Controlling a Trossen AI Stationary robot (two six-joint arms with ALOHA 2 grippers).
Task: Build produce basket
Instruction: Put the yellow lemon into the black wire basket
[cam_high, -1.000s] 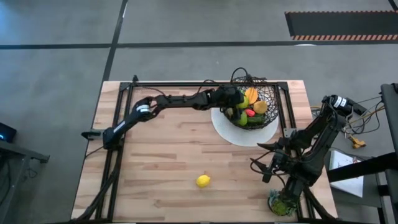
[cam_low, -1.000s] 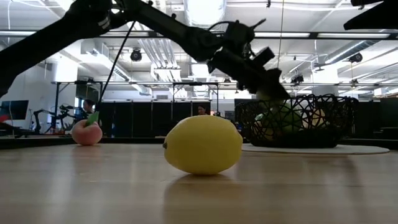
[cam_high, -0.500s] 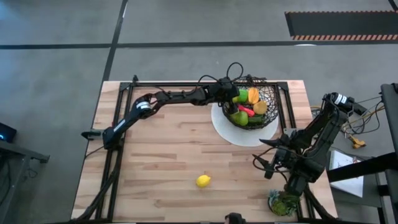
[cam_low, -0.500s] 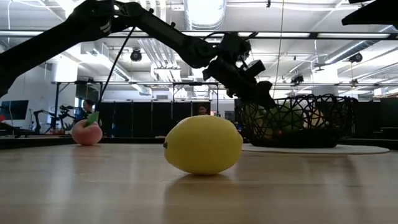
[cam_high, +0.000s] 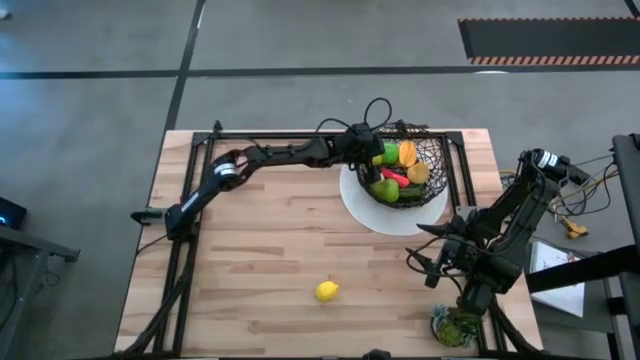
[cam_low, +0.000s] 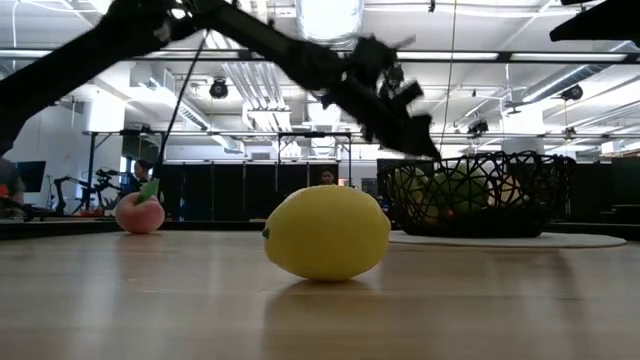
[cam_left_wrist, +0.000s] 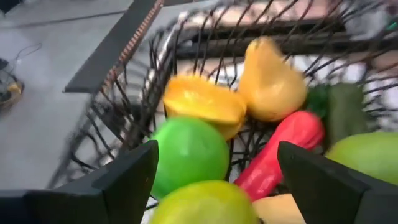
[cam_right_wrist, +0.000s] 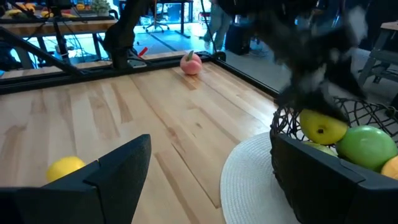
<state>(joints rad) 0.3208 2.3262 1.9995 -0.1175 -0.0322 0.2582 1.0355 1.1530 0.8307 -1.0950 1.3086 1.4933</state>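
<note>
Left gripper (cam_high: 366, 152): mine, jaws spread and empty, poised over the left rim of the basket (cam_high: 432, 160), just above the fruit inside.

Basket: dark woven wire, standing on the white round plate (cam_high: 372, 212) near the table's far right corner.

Contents as my left wrist view shows them: green apple (cam_left_wrist: 188, 154), orange piece (cam_left_wrist: 202, 102), yellow-tan pear shape (cam_left_wrist: 268, 84), red carrot-like piece (cam_left_wrist: 281, 152), dark green pepper (cam_left_wrist: 343, 107), and more green fruit at the near side.

Lemon (cam_high: 326, 291): alone on the bare wood near the front edge of the table (cam_high: 250, 260), about midway along it, well apart from the basket.

Peach (cam_low: 140, 213): pink, by the far left edge of the table, well apart from everything else.

Right gripper (cam_high: 425, 262): mine, jaws wide and empty, held above the table's right side, in front of the plate.

Leafy plant tuft (cam_high: 452, 326): at the front right corner, beside my right arm's base.
</note>
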